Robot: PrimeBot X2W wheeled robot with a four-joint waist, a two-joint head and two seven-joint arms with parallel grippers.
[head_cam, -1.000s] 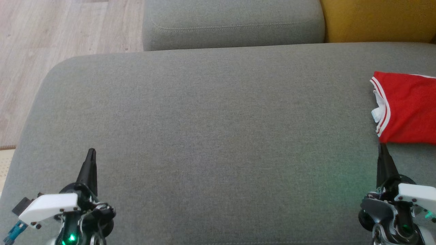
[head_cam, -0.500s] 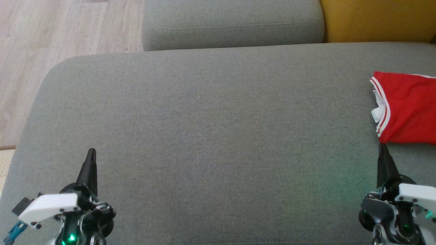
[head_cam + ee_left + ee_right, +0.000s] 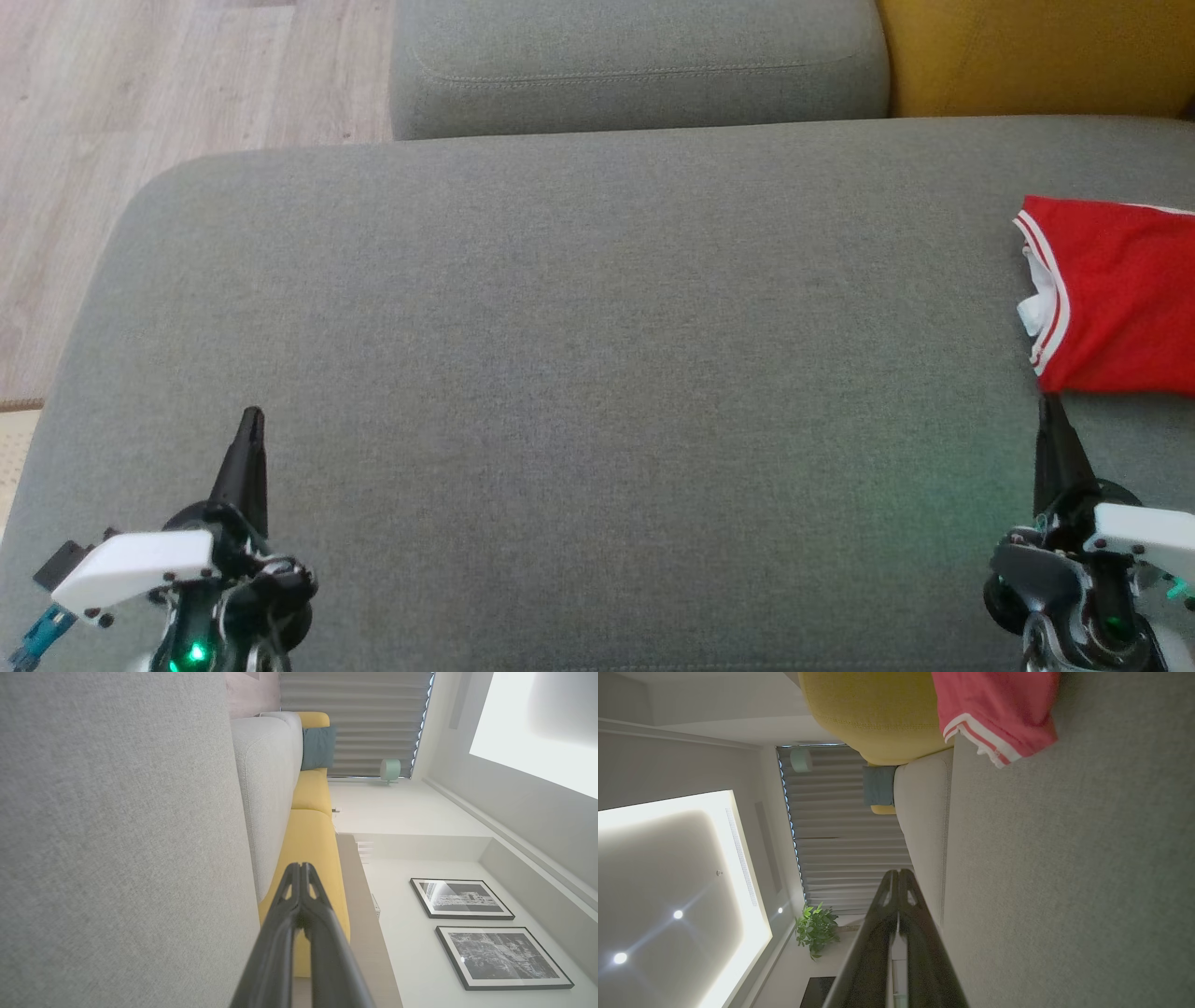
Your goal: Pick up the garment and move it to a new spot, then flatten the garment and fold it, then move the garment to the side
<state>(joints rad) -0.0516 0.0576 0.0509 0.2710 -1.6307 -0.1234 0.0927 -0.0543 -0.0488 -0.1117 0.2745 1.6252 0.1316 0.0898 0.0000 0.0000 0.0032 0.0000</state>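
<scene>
Sofa seat: garment just beyond right gripper.

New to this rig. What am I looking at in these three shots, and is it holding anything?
It is a wheeled robot with two arms, facing a grey sofa seat. The wide shot comes from a camera on its head, looking down. The other two come from cameras on each wrist, looking along the dark fingers, so the room appears turned sideways. A red garment with white trim lies on the seat at the right, just ahead of the right jaws. The left jaws and right jaws are both shut and hold nothing.
</scene>
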